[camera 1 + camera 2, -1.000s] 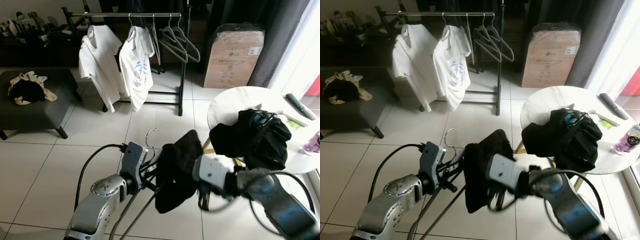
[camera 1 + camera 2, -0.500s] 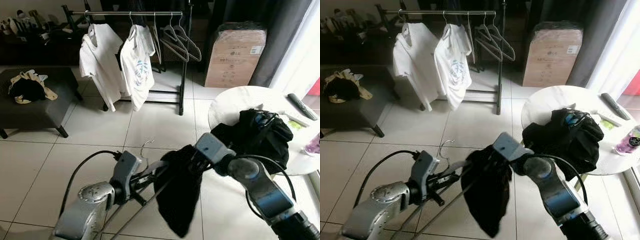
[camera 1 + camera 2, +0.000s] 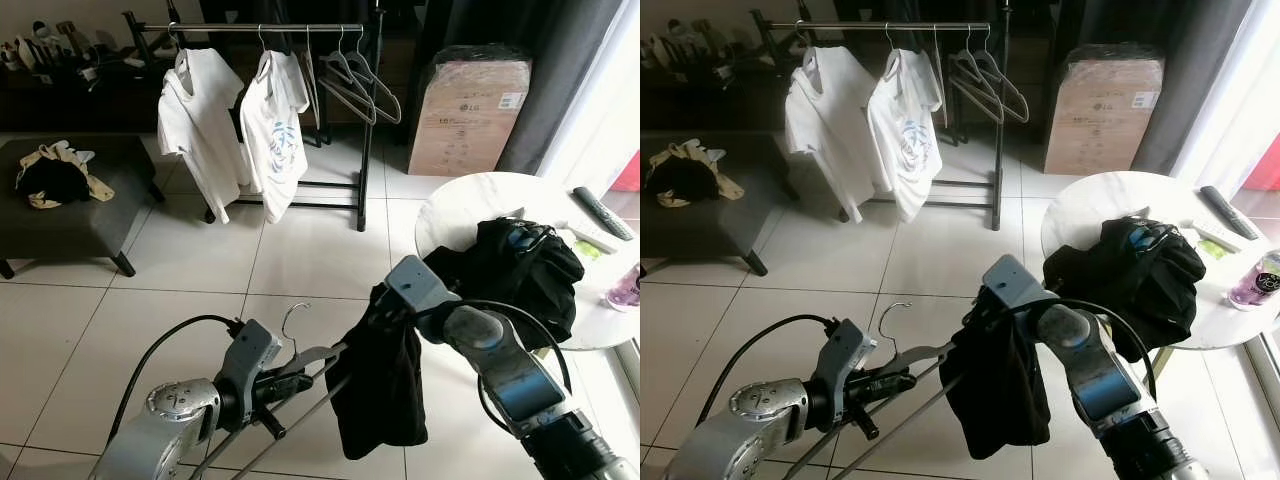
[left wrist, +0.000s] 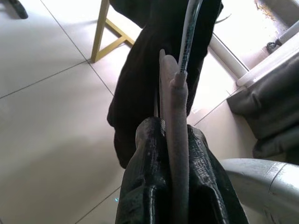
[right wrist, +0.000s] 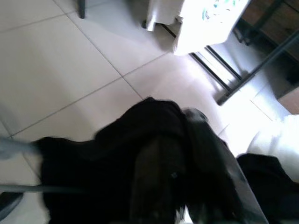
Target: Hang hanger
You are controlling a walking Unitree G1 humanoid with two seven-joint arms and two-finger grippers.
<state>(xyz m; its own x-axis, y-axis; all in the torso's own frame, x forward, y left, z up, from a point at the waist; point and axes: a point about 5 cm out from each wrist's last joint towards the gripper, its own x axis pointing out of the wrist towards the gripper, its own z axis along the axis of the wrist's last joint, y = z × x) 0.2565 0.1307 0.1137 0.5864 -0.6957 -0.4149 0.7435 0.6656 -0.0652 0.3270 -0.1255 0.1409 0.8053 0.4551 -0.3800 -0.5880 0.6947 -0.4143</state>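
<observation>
My left gripper (image 3: 283, 378) is shut on the neck of a grey hanger (image 3: 312, 356), whose metal hook (image 3: 293, 319) points up. In the left wrist view the fingers (image 4: 149, 154) clamp the hanger's grey bar (image 4: 175, 93). A black garment (image 3: 385, 392) droops from the hanger's right end. My right gripper (image 3: 388, 308) is at the garment's top, and in the right wrist view its fingers (image 5: 159, 163) are closed into the black cloth (image 5: 107, 154). The clothes rack (image 3: 260, 29) stands across the room.
The rack carries two white shirts (image 3: 205, 110) and several bare hangers (image 3: 352, 85). A round white table (image 3: 465, 205) at the right holds a pile of black clothes (image 3: 525, 275) and a remote (image 3: 600, 212). A cardboard box (image 3: 468, 105) stands behind it, a dark ottoman (image 3: 70, 215) at the left.
My right gripper came across from beside the garment to its top and took hold there. The garment now hangs further right, and my left gripper with the hanger has sunk a little.
</observation>
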